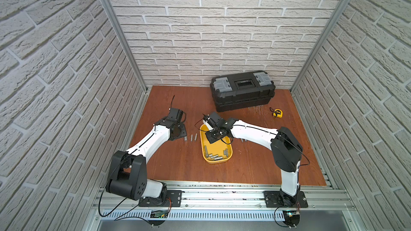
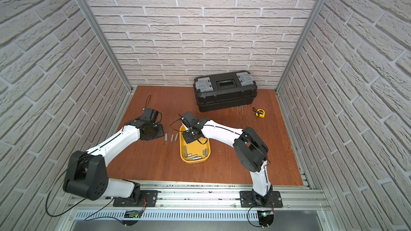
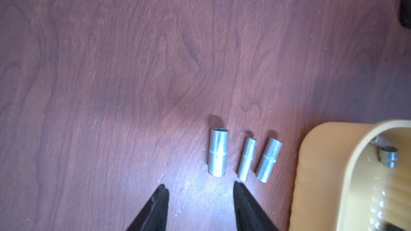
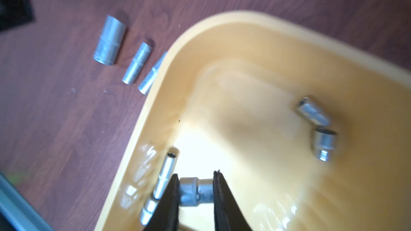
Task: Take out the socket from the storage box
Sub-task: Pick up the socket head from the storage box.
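Status: partly done. Out on table (image 3: 111, 63), just beside storage box (image 4: 222, 18): 3 sockets (image 3: 244, 158). In right gripper (image 4: 196, 174), narrowed, clamped end to end: socket (image 4: 195, 191), low inside storage box, not yet lifted clear. Over table near row: left gripper (image 3: 200, 185), half-open, empty. Several more inside.

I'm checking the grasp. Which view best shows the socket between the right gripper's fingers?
The right wrist view: the socket sits crosswise between the fingers of the right gripper, close and unobstructed. In both top views the arm's wrist hides it. The left wrist view shows only a corner of the storage box.
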Controlling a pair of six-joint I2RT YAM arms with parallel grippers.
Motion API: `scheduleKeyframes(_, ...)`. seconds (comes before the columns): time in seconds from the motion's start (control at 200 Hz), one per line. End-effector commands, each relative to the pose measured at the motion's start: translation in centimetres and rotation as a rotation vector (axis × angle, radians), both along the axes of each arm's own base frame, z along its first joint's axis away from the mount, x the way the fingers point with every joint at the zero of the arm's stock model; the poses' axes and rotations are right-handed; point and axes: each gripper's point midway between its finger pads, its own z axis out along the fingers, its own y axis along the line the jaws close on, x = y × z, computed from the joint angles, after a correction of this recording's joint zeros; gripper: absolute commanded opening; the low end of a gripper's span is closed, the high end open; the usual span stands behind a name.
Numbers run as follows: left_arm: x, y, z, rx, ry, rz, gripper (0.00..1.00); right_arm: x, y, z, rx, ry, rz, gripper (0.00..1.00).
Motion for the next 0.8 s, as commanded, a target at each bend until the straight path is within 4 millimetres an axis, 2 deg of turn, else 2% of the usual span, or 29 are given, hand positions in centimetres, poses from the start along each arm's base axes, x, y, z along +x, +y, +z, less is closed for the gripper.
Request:
scheduleKeyframes(0.0, 0.1, 0.2, 1.3, -0.002, -0.029, -0.002, 0.52, 0.9, -2.9, 3.5, 0.010, -0.074, -0.039, 0.25)
scheduleKeyframes(0.095, 0.3, 0.1, 1.9, -0.002, -0.041, -0.008, 0.52, 1.2, -5.7, 4.9, 0.004, -0.099, -0.087, 0.25)
scheduleKeyframes(0.18, 0.4, -0.2, 2.2, -0.001, -0.049, -0.024, 0.52, 1.4, -8.6, 5.2, -0.007, -0.108, -0.143, 0.25)
scheduleKeyframes(0.465, 0.9, -1.4, 2.2, 0.007, -0.044, -0.068, 0.52, 1.0, -18.0, 3.4, -0.053, -0.076, -0.343, 0.25)
scheduleKeyframes(0.62, 1.4, -2.5, 3.1, 0.005, -0.067, -0.104, 0.52, 1.6, -21.1, 1.8, -0.078, -0.044, -0.401, 0.24)
scheduleKeyframes(0.795, 1.7, -4.2, 4.0, 0.007, -0.086, -0.152, 0.53, 3.1, -22.8, -0.1, -0.076, -0.005, -0.438, 0.24)
